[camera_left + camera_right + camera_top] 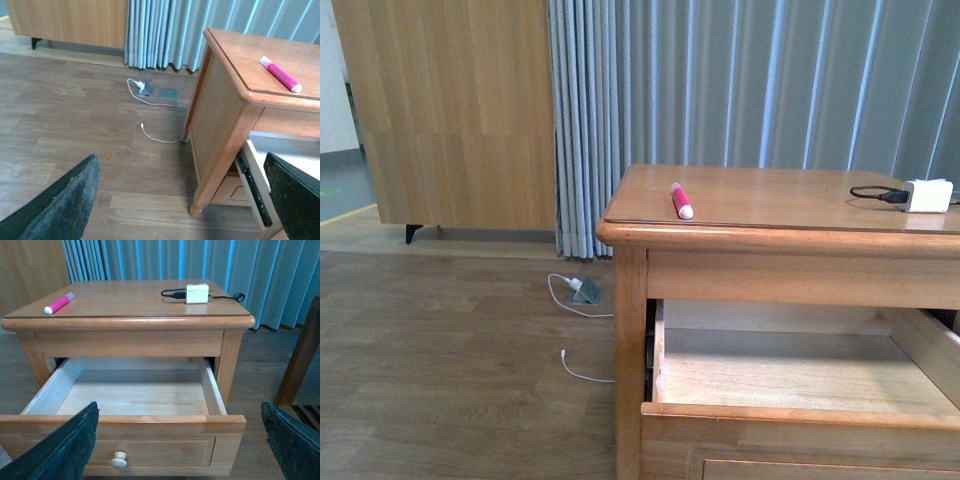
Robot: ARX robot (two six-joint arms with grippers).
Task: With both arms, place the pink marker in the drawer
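The pink marker (681,201) lies near the front left corner of the dresser top (780,195), the drawer (800,412) open below. Your left gripper (181,159) and right gripper (179,406) are spread, empty; pinch the marker across its middle.

We show the flat, round-edged top of the honey-brown wooden dresser (770,210). Near its left front corner lies a short, thick, white-capped pink marker (681,201), cap toward the front. Toward the right side sits a white charger block (928,195) with a black cable (872,192) plugged into it. The dresser stands on a brown wood-plank floor (440,380). There we note a grey floor socket (587,291) and a loose white cable (582,372) near the left leg.
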